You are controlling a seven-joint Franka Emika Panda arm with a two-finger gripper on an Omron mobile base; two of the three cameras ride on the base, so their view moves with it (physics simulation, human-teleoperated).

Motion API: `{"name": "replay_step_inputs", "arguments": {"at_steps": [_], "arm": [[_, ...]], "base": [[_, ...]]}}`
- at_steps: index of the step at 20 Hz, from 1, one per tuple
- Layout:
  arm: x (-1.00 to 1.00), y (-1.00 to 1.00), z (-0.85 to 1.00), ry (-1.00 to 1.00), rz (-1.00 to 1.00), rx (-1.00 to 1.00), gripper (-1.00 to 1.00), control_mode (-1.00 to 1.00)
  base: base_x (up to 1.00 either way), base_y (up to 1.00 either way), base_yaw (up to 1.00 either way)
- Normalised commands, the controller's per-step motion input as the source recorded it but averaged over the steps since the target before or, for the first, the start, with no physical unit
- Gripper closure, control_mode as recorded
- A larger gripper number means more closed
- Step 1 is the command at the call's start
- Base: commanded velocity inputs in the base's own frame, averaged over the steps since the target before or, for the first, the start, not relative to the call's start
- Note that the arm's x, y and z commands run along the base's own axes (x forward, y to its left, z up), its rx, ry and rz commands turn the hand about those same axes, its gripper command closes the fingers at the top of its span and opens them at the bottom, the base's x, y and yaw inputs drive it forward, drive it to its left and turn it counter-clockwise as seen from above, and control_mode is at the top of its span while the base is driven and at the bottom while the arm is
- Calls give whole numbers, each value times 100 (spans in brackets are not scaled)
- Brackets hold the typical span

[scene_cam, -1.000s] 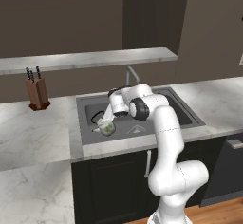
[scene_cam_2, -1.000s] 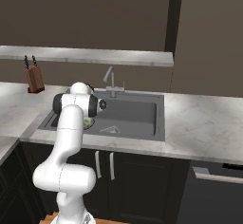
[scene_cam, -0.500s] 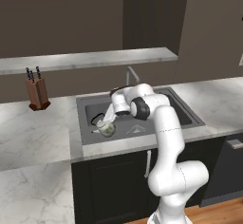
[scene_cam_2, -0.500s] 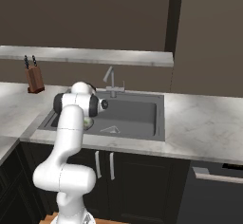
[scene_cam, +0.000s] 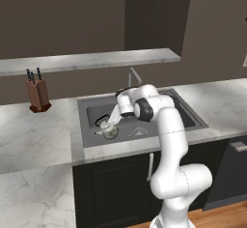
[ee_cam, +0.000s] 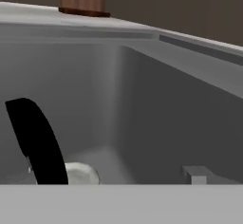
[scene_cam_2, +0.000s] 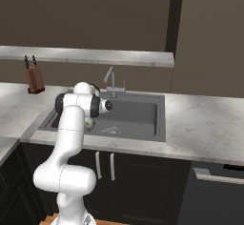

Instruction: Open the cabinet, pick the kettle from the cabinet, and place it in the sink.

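The kettle [scene_cam: 110, 131], white with green leaves, leans to the left on the floor of the grey sink [scene_cam: 185, 113] in its left half. A green bit of the kettle [scene_cam_2: 88, 122] peeks out beside my forearm in the right base view. My gripper [scene_cam: 115, 119] reaches down into the basin just above and right of the kettle. In the hand view the kettle's black arched handle [ee_cam: 35, 142] stands at the left next to one fingertip, with the other fingertip [ee_cam: 197, 173] far to the right. My gripper [ee_cam: 114, 176] is open and holds nothing. The wall cabinet is out of view.
A slim faucet [scene_cam: 133, 76] rises behind the basin. A knife block [scene_cam: 37, 92] stands on the marble counter to the left, under a long marble ledge [scene_cam: 96, 60]. The sink's right half [scene_cam_2: 138, 114] is bare. A dishwasher front [scene_cam_2: 214, 176] sits at the lower right.
The kettle has tipped a little more upright on the sink floor. The hand has stayed just above it, and the fingers now stand apart.
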Motion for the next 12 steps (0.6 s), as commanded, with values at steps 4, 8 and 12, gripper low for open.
{"name": "replay_step_inputs", "arguments": {"at_steps": [4, 8, 12], "arm": [[-6, -29, -21, 0, 0, 0, -100, -100], [-8, -31, -20, 0, 0, 0, -100, -100], [-8, -15, -15, 0, 0, 0, -100, -100]], "base": [[0, 0, 0], [0, 0, 0], [0, 0, 0]]}}
